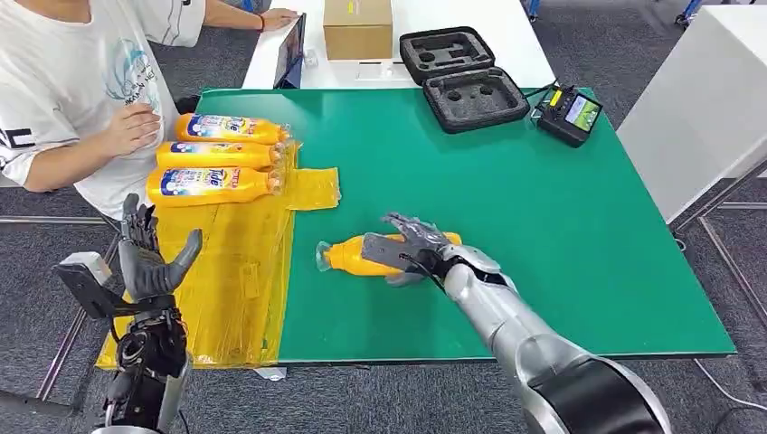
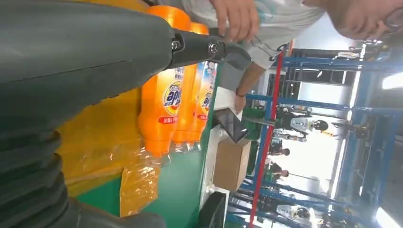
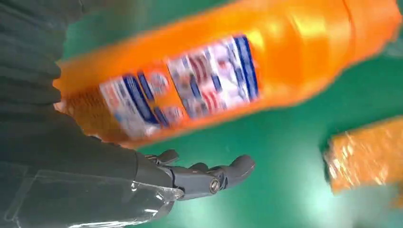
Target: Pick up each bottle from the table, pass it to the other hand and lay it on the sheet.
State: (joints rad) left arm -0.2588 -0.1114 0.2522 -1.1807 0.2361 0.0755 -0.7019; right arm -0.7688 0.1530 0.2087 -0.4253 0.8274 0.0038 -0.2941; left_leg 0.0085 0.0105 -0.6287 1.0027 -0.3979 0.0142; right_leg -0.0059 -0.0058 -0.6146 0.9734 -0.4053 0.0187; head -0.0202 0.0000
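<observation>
The left hand (image 1: 149,258) is waiting released, fingers up, over the sheet (image 1: 235,271). Right of the sheet, the right hand (image 1: 411,246) is reaching for 1 bottle (image 1: 357,255) for handover.

Head view: high on the robot's body, facing forward and down over the green bench (image 1: 543,226); wide, moderate range.
Left wrist view: behind the left robot hand (image 2: 71,71), turned sideways, looking along the yellow sheet (image 2: 95,137) toward the room beyond.
Right wrist view: very close, blurred, facing the bench surface.
Shared, head and left wrist: three laid bottles (image 1: 222,155), sheet, cardboard box (image 1: 358,27).
</observation>
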